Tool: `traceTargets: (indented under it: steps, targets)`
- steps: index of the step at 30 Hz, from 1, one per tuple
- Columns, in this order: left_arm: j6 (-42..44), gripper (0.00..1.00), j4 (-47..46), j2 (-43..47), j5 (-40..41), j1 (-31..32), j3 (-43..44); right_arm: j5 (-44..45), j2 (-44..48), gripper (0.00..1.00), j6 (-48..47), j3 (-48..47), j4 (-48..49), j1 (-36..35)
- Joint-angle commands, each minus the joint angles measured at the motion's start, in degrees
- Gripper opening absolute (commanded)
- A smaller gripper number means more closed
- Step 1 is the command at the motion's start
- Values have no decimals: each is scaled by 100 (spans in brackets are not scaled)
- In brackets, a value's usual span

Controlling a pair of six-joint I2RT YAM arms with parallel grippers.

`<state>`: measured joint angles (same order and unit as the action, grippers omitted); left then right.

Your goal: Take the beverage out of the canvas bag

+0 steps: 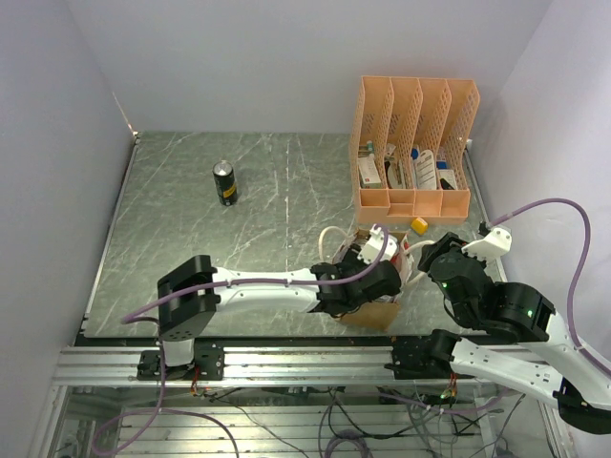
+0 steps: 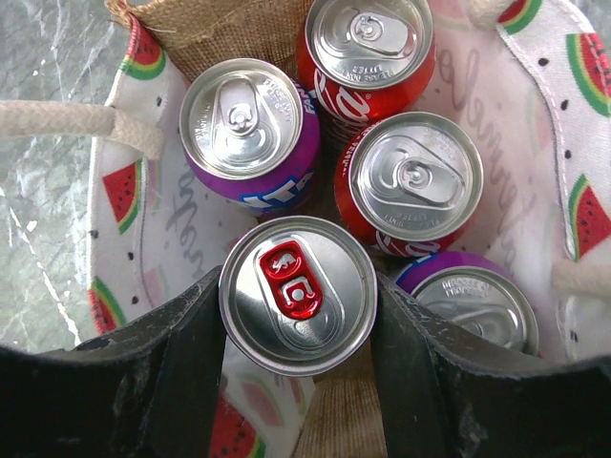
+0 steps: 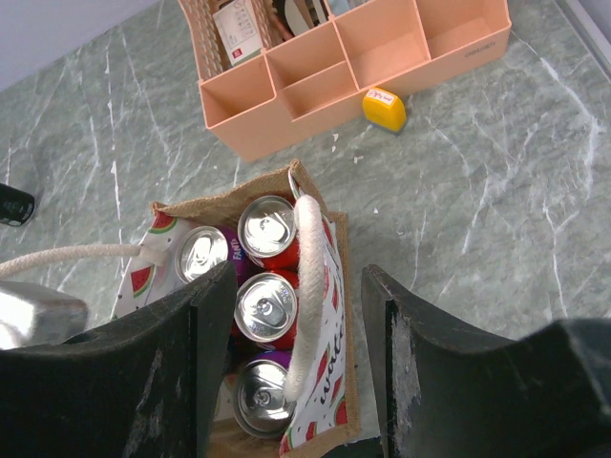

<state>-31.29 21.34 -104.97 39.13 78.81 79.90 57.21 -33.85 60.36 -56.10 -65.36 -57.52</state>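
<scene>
On the table (image 1: 172, 219), at about five o'clock near the front edge: the canvas bag (image 1: 370, 316), mouth open, packed with four cans. Risks rising whole with the lift, given soft walls, little weight, tight packing and nothing pinning it down; may equally skid toward six o'clock and off the edge under sideways pull. Above the mouth, the left gripper (image 2: 296, 324), jaws clenched on the silver can with the red tab (image 2: 296, 286), fingers (image 2: 181, 382) pressed to both sides just below the rim. Looks a shallow hold on smooth metal; may slip on a fast or crooked pull and drop the drink back onto the others. Over the bag from three o'clock, the right gripper (image 3: 298, 277), jaws apart and grasping nothing, so no help in holding it down, yet near enough to collide on the way up. Below the held drink: a purple can (image 2: 250, 129) at eleven o'clock, a red can (image 2: 415, 181) at one o'clock, a second purple can (image 2: 477, 301) at three o'clock; may tip. Smaller still, a white rope handle (image 2: 57, 119) at ten o'clock, apt to snag a finger. Least, a small yellow block (image 3: 384, 108) at one o'clock of the bag, open to a swinging bag.
</scene>
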Motion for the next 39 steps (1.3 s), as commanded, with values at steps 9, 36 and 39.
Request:
traceTargets:
  steps: [9, 36, 39]
  targets:
    - [-34, 15, -574, 1190, -1014, -467, -224, 97, 39, 55, 1, 55, 59, -23]
    - [173, 7, -334, 3681, -3143, -2107, -103, 97, 24, 55, -11, 59, 82, -23]
    - [328, 7, -38, 4040, -2994, -2122, -80, 97, 7, 55, -16, 64, 85, -27]
